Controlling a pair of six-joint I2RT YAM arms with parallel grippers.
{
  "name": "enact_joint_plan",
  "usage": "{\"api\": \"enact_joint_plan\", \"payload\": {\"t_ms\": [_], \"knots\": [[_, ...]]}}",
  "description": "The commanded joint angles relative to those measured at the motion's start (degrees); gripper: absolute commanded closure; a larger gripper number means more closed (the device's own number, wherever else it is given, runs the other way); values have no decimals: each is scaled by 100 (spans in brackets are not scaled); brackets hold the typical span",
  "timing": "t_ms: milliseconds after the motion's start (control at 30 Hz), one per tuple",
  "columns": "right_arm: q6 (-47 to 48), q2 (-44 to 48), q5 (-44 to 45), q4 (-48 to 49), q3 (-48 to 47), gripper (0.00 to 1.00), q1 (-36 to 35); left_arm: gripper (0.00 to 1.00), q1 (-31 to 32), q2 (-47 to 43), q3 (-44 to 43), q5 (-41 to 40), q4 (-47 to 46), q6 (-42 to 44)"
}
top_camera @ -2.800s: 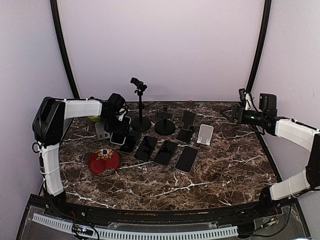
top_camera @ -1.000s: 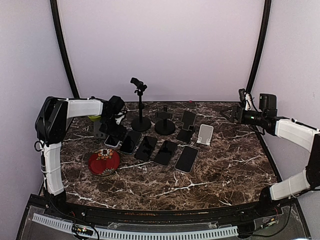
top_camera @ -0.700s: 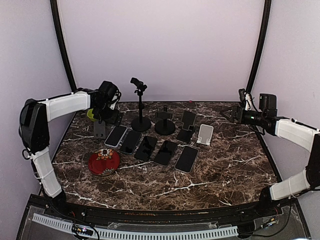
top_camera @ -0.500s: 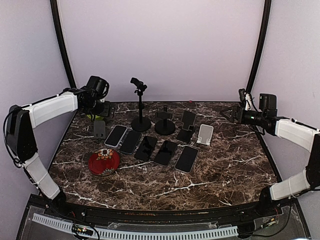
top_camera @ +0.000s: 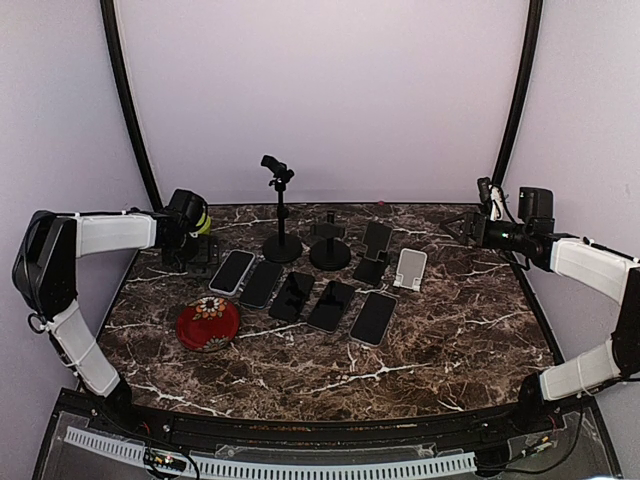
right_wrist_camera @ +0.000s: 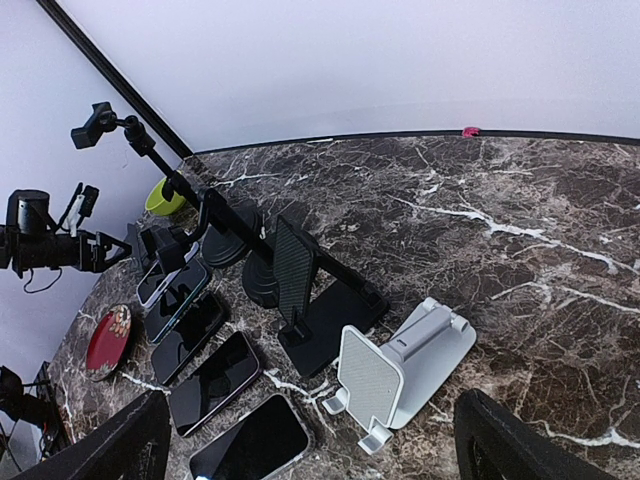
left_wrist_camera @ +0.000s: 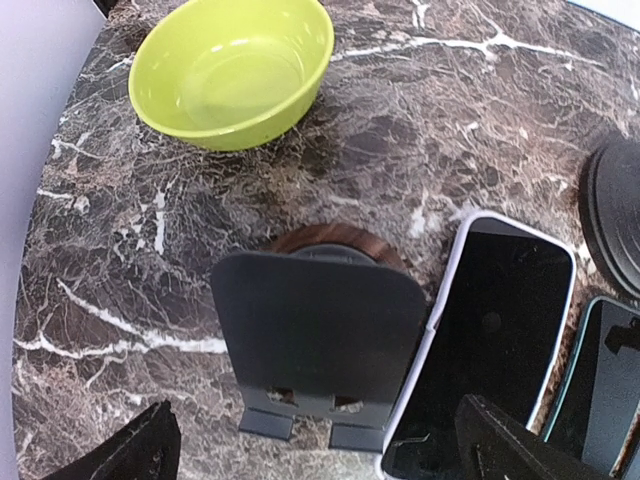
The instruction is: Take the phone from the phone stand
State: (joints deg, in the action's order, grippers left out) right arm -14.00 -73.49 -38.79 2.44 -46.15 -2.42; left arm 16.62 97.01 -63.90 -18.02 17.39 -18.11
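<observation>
Your left gripper [left_wrist_camera: 322,446] hangs spread wide over the phone stand [left_wrist_camera: 315,330], holding nothing; the stand is bare. The phone [left_wrist_camera: 490,330] lies flat against its right edge, long axis crosswise to your finger line; the left arm is nearer.

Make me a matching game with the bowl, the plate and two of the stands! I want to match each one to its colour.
Things:
1. bowl
2. plate
3. folding stand
4. phone stand beside the bowl

Colours:
A. white
B. red
C. dark grey
D. yellow-green

Pairs: 1-D, 2-B, 3-A, 4-C
</observation>
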Motion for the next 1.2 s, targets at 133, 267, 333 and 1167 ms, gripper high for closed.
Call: {"api": "enact_joint_plan", "payload": {"t_ms": [133, 267, 333, 1167], "knots": [[38, 19, -52, 73, -101, 1, -3, 1, -200, 339, -123, 239, -331, 25], [37, 37, -42, 71, -90, 1, 1, 1, -271, 489, -260, 309, -365, 91], [44, 45, -49, 55, -93, 1, 0, 1, -310, 575, -331, 321, -396, 101], [38, -32, -72, 25, -174, 1, -3, 38, -463, 317, -405, 169, -483, 380]]}}
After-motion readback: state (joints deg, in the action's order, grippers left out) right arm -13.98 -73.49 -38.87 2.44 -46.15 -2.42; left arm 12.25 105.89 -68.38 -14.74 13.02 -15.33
